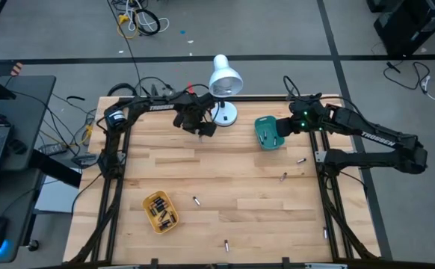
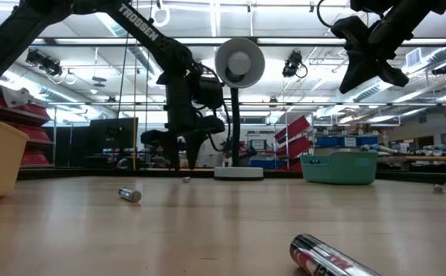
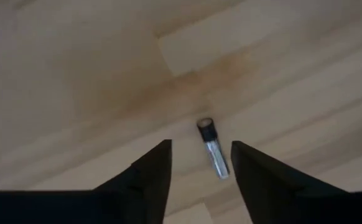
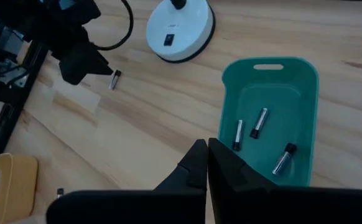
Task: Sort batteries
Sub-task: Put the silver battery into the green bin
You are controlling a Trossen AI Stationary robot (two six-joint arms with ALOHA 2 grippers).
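1. The wooden table (image 1: 225, 172) has a white lamp (image 1: 224, 84) at its far edge.
2. The left gripper (image 3: 199, 163) hangs low, just beside the lamp base. Its fingers are apart and hold nothing.
3. The right gripper (image 4: 206, 163) floats over the teal tray (image 4: 269, 118), on the lamp's other side. Its fingers are pressed together and empty.
4. The teal tray has three batteries inside.
5. The yellow tray (image 1: 160, 211), far from the lamp, holds more.
6. One battery (image 3: 213, 149) lies flat on the wood near the lamp base, right between the left gripper's fingers but not squeezed.
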